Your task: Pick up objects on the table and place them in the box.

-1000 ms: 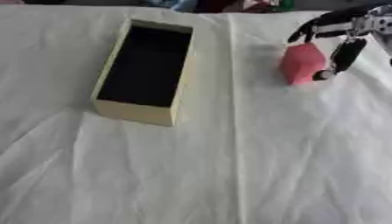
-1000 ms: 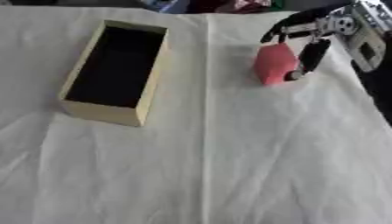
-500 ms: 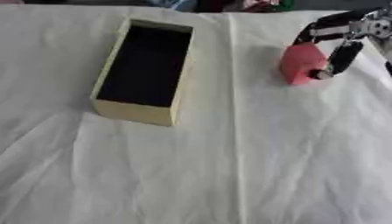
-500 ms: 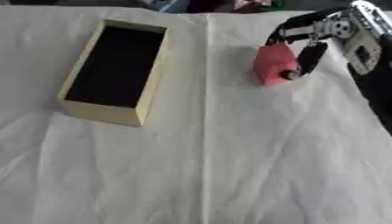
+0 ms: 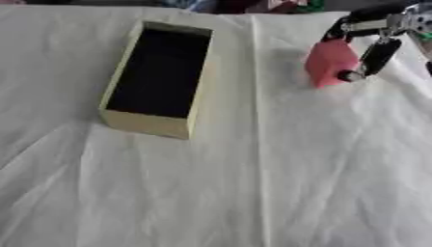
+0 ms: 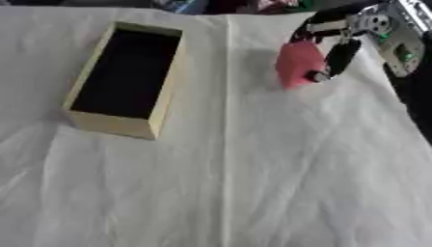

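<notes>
- left eye view: right hand (image 5: 371, 46) has its fingers curled round the pink object (image 5: 329, 62) at the far right of the white tablecloth (image 5: 278, 183), well apart from the box (image 5: 156, 125)
- right eye view: box interior looks empty, so placing is not yet done; left hand unseen

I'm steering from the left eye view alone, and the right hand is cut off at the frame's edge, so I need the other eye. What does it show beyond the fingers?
Observer: In the right eye view the right hand joins a grey wrist part with a green spot on it, up and to the right of the fingers curled round the pink object.
Operator: And the table on that side?
Observer: The black forearm hides the white cloth just right of the hand.
</notes>
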Controlling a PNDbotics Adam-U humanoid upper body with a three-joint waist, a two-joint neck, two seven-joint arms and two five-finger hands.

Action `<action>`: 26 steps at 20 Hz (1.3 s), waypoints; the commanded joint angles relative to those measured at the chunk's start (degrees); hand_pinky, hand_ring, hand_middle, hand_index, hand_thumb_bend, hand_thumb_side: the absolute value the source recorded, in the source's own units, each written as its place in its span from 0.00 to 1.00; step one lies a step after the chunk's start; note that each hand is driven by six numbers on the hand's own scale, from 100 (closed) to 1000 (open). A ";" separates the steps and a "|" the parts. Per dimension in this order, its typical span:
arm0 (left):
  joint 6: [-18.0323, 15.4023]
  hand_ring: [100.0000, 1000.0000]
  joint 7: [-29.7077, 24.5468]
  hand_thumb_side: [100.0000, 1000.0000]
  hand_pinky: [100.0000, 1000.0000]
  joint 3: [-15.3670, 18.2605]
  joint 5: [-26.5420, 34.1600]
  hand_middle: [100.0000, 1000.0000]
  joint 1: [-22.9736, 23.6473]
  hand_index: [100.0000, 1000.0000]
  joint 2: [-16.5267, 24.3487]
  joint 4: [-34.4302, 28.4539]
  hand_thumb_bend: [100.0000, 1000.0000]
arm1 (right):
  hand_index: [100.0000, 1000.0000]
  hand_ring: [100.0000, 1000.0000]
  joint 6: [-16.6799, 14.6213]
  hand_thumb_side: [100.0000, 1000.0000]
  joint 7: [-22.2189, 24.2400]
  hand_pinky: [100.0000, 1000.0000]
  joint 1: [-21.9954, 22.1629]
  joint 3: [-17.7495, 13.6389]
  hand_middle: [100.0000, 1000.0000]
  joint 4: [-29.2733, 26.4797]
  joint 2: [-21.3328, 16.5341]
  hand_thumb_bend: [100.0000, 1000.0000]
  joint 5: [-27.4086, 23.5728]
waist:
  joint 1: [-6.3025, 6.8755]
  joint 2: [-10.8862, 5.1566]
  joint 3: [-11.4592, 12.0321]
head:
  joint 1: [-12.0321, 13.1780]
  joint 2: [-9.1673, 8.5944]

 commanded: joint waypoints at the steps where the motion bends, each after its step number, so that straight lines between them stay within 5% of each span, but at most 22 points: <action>1: -0.10 0.49 -0.25 0.09 0.52 -0.12 -0.03 0.49 -0.53 0.65 0.59 -1.16 0.00 | 0.62 0.75 -3.83 0.00 3.52 0.77 -2.05 -0.85 0.58 -2.83 -1.16 0.00 -1.47 | 0.42 -1.46 -0.12 | -0.03 -0.08; 8: -0.09 0.49 -0.29 0.08 0.52 -0.19 0.06 0.49 -0.63 0.65 0.75 -1.16 0.00 | 0.60 0.72 -3.02 0.00 2.23 0.76 -5.65 -0.68 0.56 -9.24 0.33 0.00 -4.20 | 0.33 -2.21 -0.37 | -0.40 0.18; 13: -0.19 0.50 -0.55 0.08 0.52 -0.47 0.31 0.49 -0.98 0.65 0.78 -1.16 0.00 | 0.60 0.71 -1.93 0.00 1.21 0.75 -8.90 -0.40 0.55 -11.30 4.99 0.00 -4.28 | 0.33 -2.56 0.02 | -1.27 0.15; 26: -0.65 0.50 -1.57 0.07 0.52 -1.35 1.16 0.49 -2.12 0.66 0.51 -1.16 0.00 | 0.60 0.70 -0.42 0.00 -3.46 0.75 -13.22 0.80 0.54 -7.01 18.47 0.00 0.16 | -0.14 -2.77 1.97 | -4.60 -0.22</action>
